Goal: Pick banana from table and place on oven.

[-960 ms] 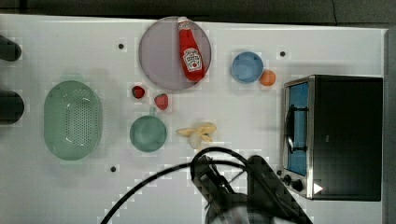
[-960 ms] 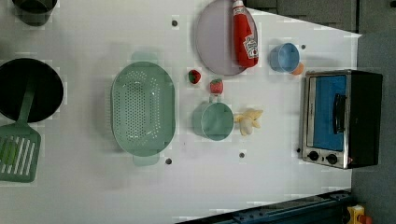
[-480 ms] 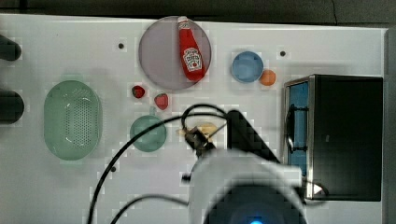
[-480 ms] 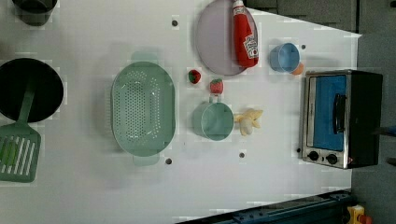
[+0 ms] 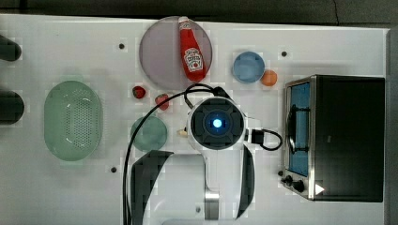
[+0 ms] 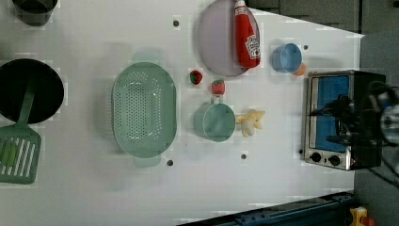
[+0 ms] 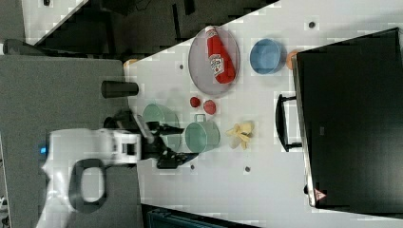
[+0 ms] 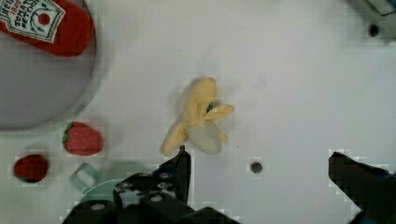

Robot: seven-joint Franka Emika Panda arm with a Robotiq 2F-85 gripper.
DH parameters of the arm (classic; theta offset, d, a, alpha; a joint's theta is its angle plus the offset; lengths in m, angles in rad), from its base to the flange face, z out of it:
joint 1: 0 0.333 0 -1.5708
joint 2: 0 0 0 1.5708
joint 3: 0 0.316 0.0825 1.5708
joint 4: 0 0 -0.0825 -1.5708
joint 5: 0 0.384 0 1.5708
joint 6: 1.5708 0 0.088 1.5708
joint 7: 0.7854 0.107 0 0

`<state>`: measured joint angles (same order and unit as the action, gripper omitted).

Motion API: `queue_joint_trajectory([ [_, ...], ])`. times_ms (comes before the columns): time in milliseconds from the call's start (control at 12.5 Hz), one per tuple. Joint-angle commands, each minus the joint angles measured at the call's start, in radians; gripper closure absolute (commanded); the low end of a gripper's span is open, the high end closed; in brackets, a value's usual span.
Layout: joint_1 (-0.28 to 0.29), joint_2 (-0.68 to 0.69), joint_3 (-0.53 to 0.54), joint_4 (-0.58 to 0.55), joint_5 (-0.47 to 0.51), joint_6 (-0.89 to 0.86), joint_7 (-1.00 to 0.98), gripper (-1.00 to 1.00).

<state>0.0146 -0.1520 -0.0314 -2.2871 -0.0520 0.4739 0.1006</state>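
colander (image 6: 144, 109): green, far out on the left view's left, nowhere near my job.
teal cup (image 6: 215, 122): sits just beside the banana, on the left view's left of it, so I'd guess I shouldn't sweep in from that side.
banana (image 8: 200, 118): lying on the white surface (image 5: 328, 51), nothing touching it; between cup and oven in the right view.
handling guess: looks light and toy-like, probably a bit soft. The splayed peel lobes look floppy, so I'd pinch across the thicker middle body instead.
my gripper (image 8: 261, 175): spread wide and empty, with the banana well below the finger tips.
oven (image 5: 345, 136): far on the top view's right, flat black top looks easy to land on.
view notes: top view has my arm covering most of the banana; left view shows it whole; wrist view gives the lobe detail.
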Motion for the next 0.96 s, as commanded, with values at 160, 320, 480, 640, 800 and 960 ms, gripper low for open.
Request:
queue_joint_trajectory([
  [160, -0.007, 0.055, 0.027, -0.106, 0.026, 0.196, 0.025, -1.0],
  [320, -0.006, 0.135, 0.038, -0.153, 0.026, 0.317, 0.025, -1.0],
  [480, -0.006, 0.218, 0.05, -0.174, 0.026, 0.422, 0.025, -1.0],
  [640, -0.004, 0.3, 0.063, -0.176, 0.027, 0.493, 0.026, -1.0],
  [800, -0.001, 0.371, 0.077, -0.176, 0.027, 0.552, 0.026, -1.0],
  [960, 0.0, 0.43, 0.091, -0.177, 0.027, 0.6, 0.026, -1.0],
])
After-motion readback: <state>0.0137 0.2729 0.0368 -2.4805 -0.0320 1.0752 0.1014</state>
